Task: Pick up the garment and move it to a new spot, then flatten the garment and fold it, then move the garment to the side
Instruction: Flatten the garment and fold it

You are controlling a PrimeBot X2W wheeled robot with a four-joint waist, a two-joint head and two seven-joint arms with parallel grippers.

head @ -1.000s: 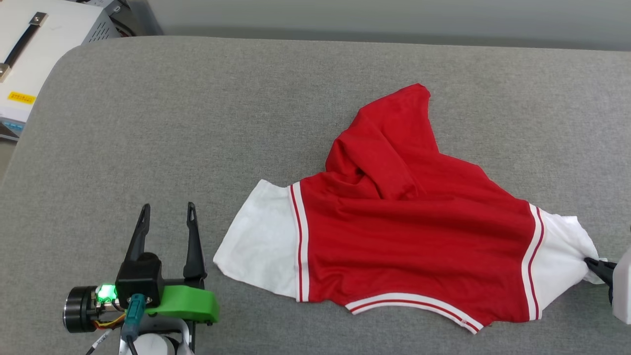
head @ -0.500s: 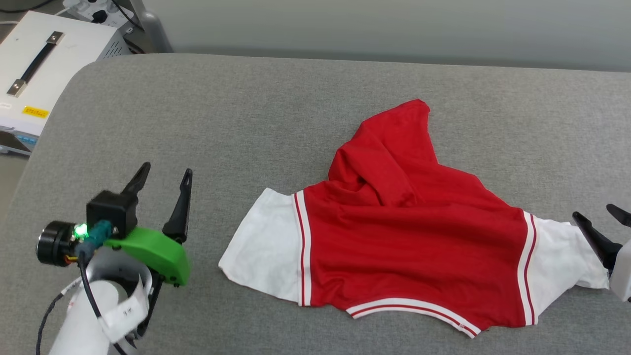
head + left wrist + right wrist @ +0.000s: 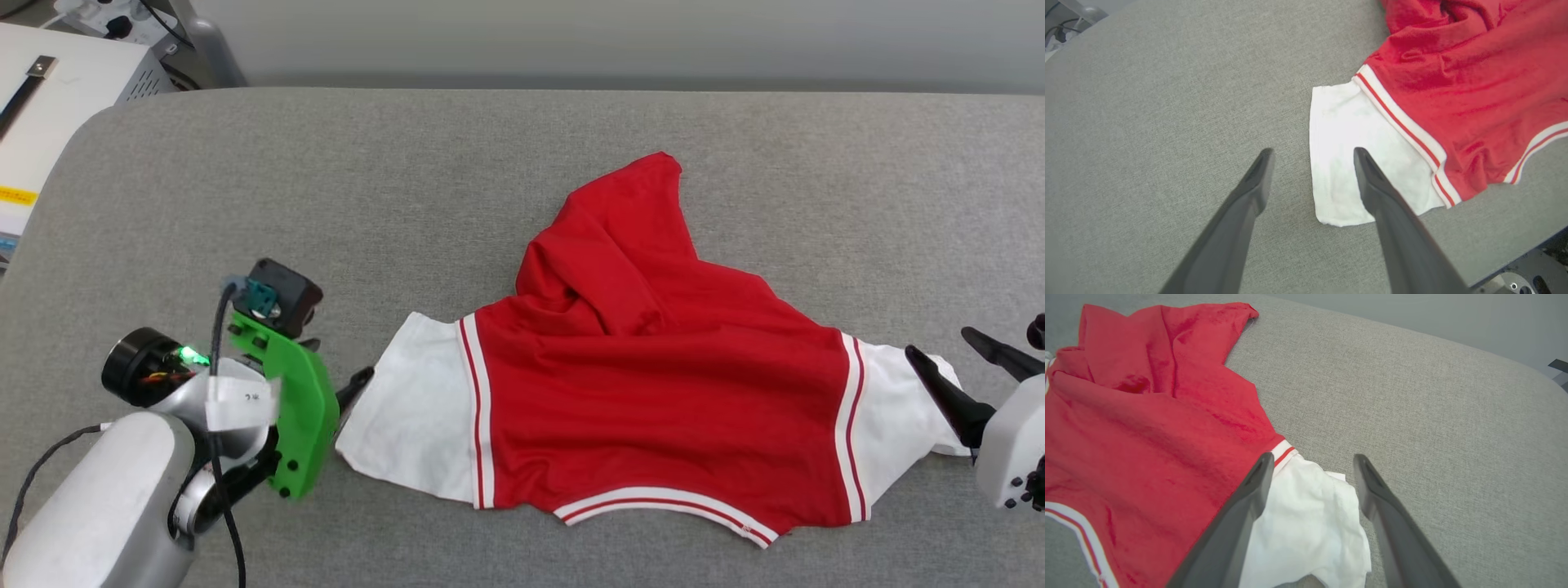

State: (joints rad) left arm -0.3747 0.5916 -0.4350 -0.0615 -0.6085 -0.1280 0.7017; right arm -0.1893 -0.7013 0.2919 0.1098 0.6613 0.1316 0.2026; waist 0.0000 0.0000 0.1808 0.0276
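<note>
The right gripper (image 3: 939, 341) has released one sleeve (image 3: 1306, 522), the left gripper (image 3: 1313, 150) has swung to the other, both open; the garment (image 3: 653, 392) lies rumpled near the worktop's (image 3: 408, 163) front edge, and flattening, seemingly the step in hand, needs both sleeves pinched

Red jersey-style shirt (image 3: 653, 392) with white short sleeves, red-and-white striped trim at each sleeve seam and a curved striped band along the near edge. Lying crosswise on the grey padded table (image 3: 367, 180), right of its middle, sleeves pointing out to either side. Left sleeve (image 3: 408, 408) spread fairly flat; right sleeve (image 3: 886, 416) crumpled, its end bunched. Red body wrinkled, not flattened: far part folded over on itself and drawn up into a peak pointing away, with a deep crease beneath the fold.
</note>
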